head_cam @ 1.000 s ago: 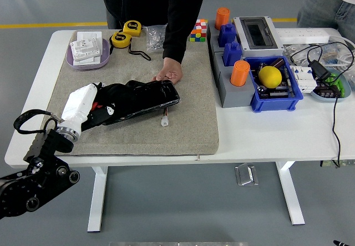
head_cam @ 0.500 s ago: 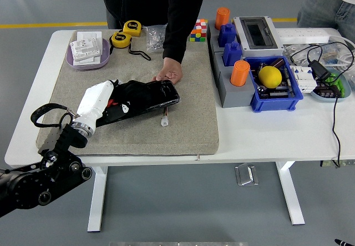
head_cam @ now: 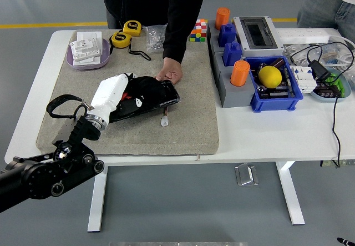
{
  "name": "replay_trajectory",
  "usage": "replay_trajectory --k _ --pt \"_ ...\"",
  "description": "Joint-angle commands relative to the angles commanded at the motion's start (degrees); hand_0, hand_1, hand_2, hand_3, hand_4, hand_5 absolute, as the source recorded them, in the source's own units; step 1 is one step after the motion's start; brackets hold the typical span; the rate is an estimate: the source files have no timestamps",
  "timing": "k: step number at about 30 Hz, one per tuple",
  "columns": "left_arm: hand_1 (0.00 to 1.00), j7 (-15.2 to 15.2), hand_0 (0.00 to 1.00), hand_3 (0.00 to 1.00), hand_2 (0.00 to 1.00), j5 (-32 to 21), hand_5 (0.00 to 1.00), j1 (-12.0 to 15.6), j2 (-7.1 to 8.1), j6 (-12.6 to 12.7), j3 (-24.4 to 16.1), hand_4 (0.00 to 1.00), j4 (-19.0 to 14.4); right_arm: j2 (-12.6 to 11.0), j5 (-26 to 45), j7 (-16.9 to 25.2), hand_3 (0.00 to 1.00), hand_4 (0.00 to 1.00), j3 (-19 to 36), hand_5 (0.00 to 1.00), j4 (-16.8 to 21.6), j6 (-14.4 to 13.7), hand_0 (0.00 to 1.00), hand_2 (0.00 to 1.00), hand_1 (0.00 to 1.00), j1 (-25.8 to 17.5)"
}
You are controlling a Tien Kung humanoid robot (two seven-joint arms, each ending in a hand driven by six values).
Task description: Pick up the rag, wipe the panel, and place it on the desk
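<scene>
Left robot hand [head_cam: 123,93] farther right across panel [head_cam: 158,93]

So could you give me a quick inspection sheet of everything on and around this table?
Surface: white table with a grey mat on its left part.
Job's things: black panel on the mat; rag not clearly told apart.
Clutter: two yellow tape measures, purple tray, colour cube, blue bin holding a yellow ball, orange cylinders, grey box.
Robot hands: left robot hand lies on the panel's left end; right not in view.
Cables: black cable at the right edge.
Surroundings: a person's hand rests at the panel's far edge; grey floor.
</scene>
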Motion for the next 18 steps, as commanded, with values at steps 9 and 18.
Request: replay_trajectory --k 9,18 --pt "0.142 0.09 0.184 0.476 0.501 -0.73 0.002 -1.27 -0.89 0.00 1.84 0.268 0.90 -0.21 -0.59 0.09 0.592 0.993 0.22 0.536 0.70 -0.14 0.755 0.699 0.568 0.10" --pt "0.140 -0.03 0.184 0.473 0.499 -1.77 0.002 -2.68 -2.33 0.00 3.92 0.278 2.18 -0.32 -0.97 0.19 0.593 0.994 -0.12 0.536 1.23 -0.24 0.755 0.699 0.567 0.34"
